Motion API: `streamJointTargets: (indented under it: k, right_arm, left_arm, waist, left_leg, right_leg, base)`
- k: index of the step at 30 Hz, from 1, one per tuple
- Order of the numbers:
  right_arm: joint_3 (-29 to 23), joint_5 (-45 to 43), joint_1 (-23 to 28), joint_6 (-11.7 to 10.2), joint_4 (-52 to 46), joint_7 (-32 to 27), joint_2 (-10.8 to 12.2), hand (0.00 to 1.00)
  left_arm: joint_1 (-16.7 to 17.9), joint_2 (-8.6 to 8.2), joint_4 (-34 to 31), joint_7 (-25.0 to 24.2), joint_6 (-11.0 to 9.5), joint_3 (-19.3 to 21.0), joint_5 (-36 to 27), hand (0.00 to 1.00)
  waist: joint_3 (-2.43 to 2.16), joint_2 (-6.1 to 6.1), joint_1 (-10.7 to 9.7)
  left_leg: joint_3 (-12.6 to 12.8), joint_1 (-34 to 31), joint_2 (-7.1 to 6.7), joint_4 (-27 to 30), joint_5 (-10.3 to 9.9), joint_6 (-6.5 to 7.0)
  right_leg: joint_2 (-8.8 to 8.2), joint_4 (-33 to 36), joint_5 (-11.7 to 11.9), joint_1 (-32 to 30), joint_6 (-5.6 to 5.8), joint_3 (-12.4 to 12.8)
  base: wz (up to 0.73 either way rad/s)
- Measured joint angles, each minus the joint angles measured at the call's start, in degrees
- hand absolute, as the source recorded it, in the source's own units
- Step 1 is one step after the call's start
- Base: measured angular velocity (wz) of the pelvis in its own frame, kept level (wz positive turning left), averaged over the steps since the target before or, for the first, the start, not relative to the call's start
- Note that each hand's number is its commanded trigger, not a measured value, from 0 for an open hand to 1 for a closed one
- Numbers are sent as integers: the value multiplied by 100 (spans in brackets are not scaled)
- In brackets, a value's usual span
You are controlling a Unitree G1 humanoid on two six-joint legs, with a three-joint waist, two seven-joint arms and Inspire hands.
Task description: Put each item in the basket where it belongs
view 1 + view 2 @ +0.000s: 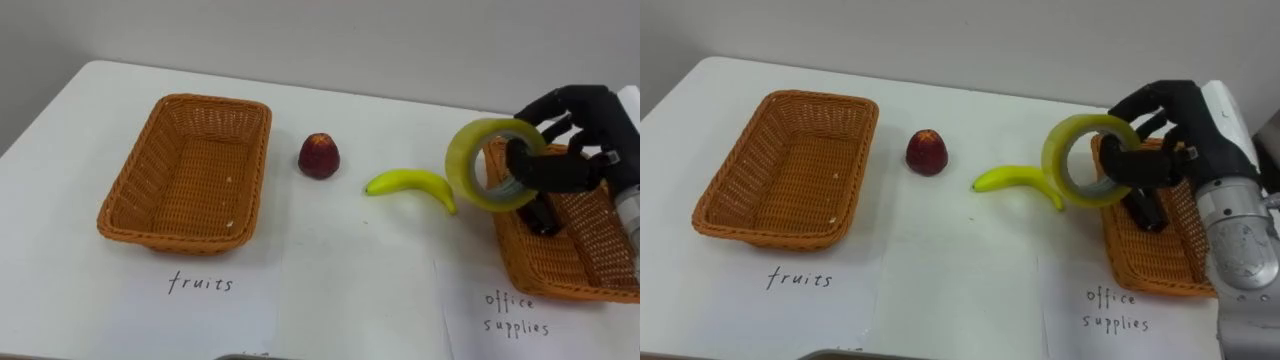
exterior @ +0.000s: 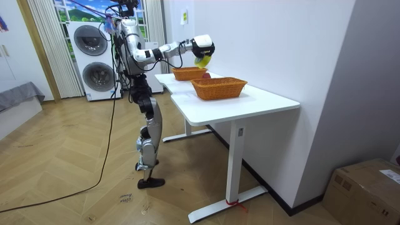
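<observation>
My right hand (image 1: 585,120) is shut on a yellow roll of tape (image 1: 458,165), held in the air above the left rim of the right wicker basket (image 1: 560,270). A dark object (image 1: 543,215) lies inside that basket, partly hidden by the roll. On the white table (image 1: 340,280) rest a red apple (image 1: 319,155) and a yellow banana (image 1: 410,183), between the two baskets. The left wicker basket (image 1: 175,238) holds nothing. In the room view, the robot stands at the table's long front side with its right hand (image 2: 202,45) stretched out by the near basket.
Handwritten paper sheets (image 1: 225,300) lie on the table in front of each basket. The table's far edge runs along a pale wall. In the room view, washing machines (image 2: 94,56) stand behind the robot and a cardboard box (image 2: 365,194) sits at the lower right.
</observation>
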Motion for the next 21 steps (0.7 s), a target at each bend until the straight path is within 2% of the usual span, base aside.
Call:
streamJointTargets:
  k: [6,14,21]
  right_arm:
    - [-22,110,11,8,304,-1,-2,100]
    - [-48,248,10,-3,507,-97,-10,100]
    - [-50,552,10,-8,729,-217,-114,100]
  left_arm:
    - [15,1,95,-10,0,362,-11,0]
    - [-17,21,87,-14,0,371,-11,0]
    - [-63,44,87,-3,0,371,-12,0]
  waist:
    - [-6,-5,-89]
    - [-28,-79,-96]
    - [-2,-159,-96]
  left_leg:
    - [3,6,0,-7,0,0]
    - [16,9,0,-3,0,0]
    - [34,-20,-2,-1,0,0]
  right_leg:
    - [4,1,0,-5,0,12]
    - [4,-2,-1,-41,0,46]
    - [2,-10,-4,-83,3,37]
  base:
    - [0]
    - [0]
    - [-1]
